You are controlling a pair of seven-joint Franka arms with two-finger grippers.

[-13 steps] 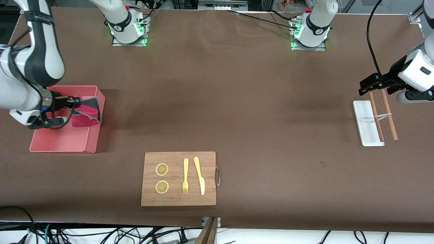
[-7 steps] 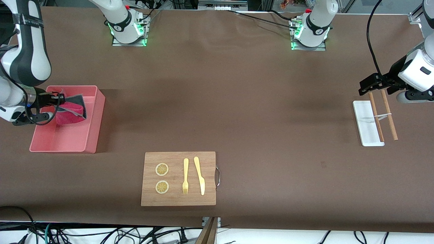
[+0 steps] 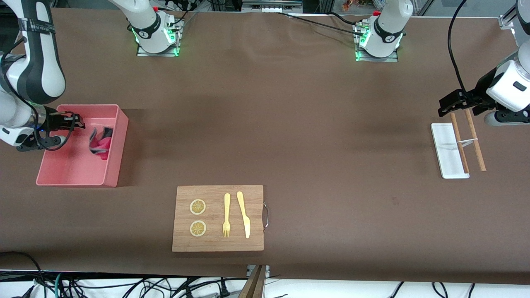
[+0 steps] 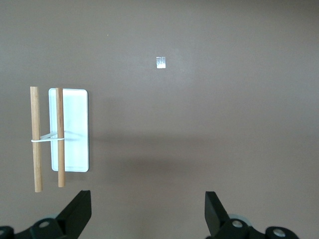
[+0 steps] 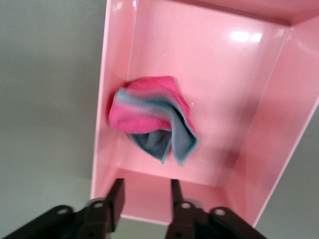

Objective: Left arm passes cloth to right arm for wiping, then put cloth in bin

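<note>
- right claw point(image 3: 76, 123) hangs over the end of the bin point(image 3: 114, 174) that sits toward the right arm's edge of the tabletop point(image 3: 290, 124). fingers are apart with nothing between them, a fairly narrow gap going by the right wrist view point(image 5: 144, 199).
- the cloth point(image 3: 100, 141) is inside the bin, clear of the right claw and not touching its fingers. it's bunched up against one of the long walls, magenta side mostly up with the grey reverse flopping out. in the right wrist view the cloth point(image 5: 152, 119) looks a bit smeared, so can't tell whether it's fully lying on the bin floor.
- bin point(image 5: 259, 99) is the salmon-pink tub, open top, just under and ahead of the right claw.
- left claw point(image 3: 459, 103) is way over at the left arm's end of the tabletop, waiting there, hovering over the end of the white tray point(image 3: 445, 165) and the wooden sticks point(image 3: 476, 149). it's spread wide and holding nothing, both finger tips show well apart in the left wrist view point(image 4: 147, 214).
- the white tray point(image 4: 72, 149) lies flat under the left claw, with one wooden stick point(image 4: 60, 137) across it and the other point(image 4: 35, 139) just beside it on the tabletop; a thin white band ties the two.
- wooden board point(image 3: 215, 244) with two lemon slices point(image 3: 198, 217), a fork point(image 3: 226, 215) and a knife point(image 3: 243, 214) sits well apart from both claws, between them and closer to the front camera.
</note>
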